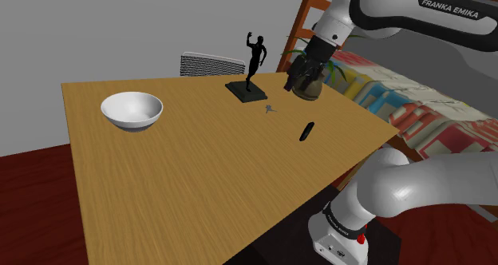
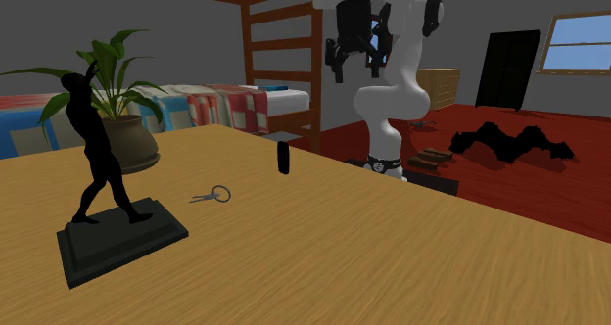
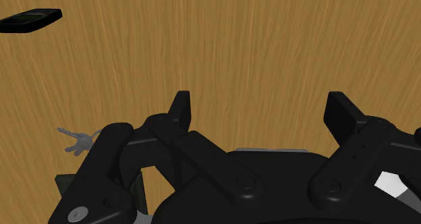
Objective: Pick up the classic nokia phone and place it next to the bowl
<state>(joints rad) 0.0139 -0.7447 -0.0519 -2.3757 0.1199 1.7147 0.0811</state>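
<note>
1. Nearest the shoulder camera, the arm [image 1: 431, 183] is logged. Its lower link is bent close by its base, the upper links are arched high, and the wrist is held high over the table, well away from the statue [image 1: 254, 60].
2. Table [image 1: 199, 183]: a wood-grained top on which everything rests. The phone [image 1: 306, 132] stands close to the edge on the arm's side. A sideways nudge there is judged able to slide it off.
3. Statue: a black figure on a dark base, seen between the gripper [image 3: 262, 106] and the bowl [image 1: 120, 118] in the shoulder view. It is tall and narrow, so a low carry towards the bowl is judged likely to clip or tip it.
4. Bowl: white and empty, at the shoulder view's left, well apart from the phone. A set-down made too close could knock it.
5. Gripper: pointed downward and raised above the table, fingers spread apart with nothing between them. It is not placed over the phone. In the wrist view the phone is seen well off beyond the finger on the keys' side.
6. Phone: black and slim, standing on end on the table at the shoulder view's right.
   - Its tall, narrow stance is judged the main hazard, since the fingertips may tip it over.
   - A grip taken along its length rather than across its width may squeeze it out.
7. Keys [image 1: 270, 108]: small and grey, lying between the statue's base and the phone. They could be dragged by a misplaced descent.
</note>
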